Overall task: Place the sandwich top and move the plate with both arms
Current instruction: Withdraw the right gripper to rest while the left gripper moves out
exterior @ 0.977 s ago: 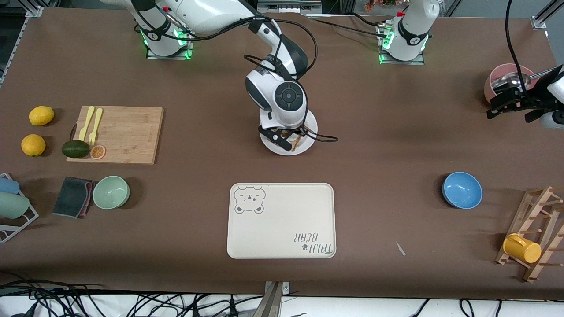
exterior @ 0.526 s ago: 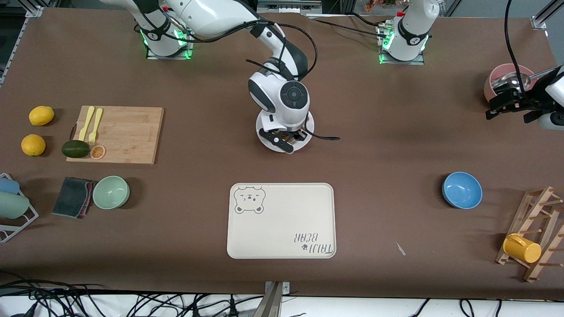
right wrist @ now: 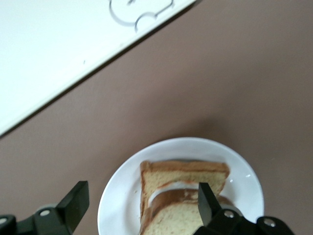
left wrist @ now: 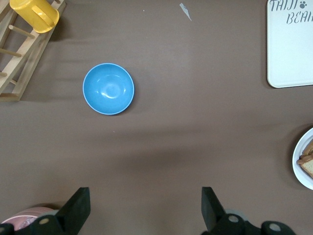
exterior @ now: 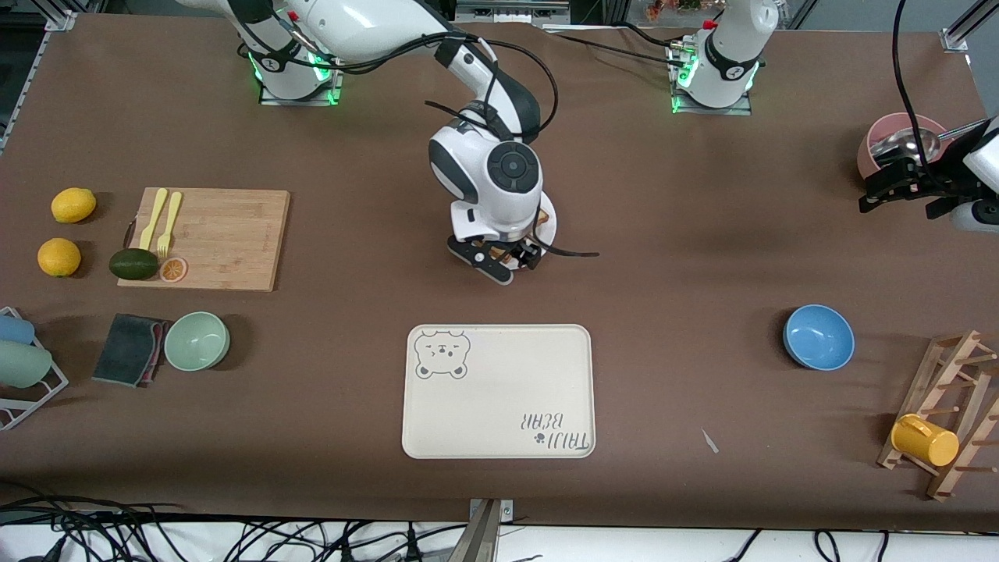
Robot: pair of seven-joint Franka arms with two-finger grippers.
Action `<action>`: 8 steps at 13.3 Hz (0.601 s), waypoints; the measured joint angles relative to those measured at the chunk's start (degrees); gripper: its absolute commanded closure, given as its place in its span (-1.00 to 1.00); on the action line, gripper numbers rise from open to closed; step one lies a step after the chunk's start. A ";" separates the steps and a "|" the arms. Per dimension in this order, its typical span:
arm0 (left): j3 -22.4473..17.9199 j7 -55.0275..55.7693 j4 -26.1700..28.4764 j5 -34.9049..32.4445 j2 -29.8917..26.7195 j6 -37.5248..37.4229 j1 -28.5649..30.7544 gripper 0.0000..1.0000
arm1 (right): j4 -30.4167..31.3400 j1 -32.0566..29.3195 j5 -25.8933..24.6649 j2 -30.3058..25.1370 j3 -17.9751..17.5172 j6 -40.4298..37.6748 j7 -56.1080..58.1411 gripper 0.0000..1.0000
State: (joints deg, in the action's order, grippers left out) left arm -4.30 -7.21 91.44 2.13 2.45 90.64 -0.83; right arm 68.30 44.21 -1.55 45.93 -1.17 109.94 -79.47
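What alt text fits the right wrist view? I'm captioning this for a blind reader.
The right claw hangs open over a round white plate holding stacked bread, the sandwich top uppermost. The plate sits on the brown table, apart from a cream tray with a bear drawing.

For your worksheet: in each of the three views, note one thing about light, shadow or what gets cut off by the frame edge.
Front view: green light glows at both arm bases; the right arm hides most of the round white plate. Left wrist view: the shiny blue bowl carries a pale highlight; a soft dark band of shadow crosses the brown table. Right wrist view: the speckled brown bread slice runs off the frame edge between the open right gripper.
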 measured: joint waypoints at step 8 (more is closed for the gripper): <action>0.29 -0.03 0.11 0.07 1.28 0.03 -0.87 -1.00 | -0.49 -13.25 -0.47 -8.30 0.75 -12.53 32.07 -0.98</action>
State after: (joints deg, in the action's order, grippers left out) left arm -4.00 -7.24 91.55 2.20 3.73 90.67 -1.71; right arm 67.82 30.96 -2.02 37.63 -0.41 97.42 -47.39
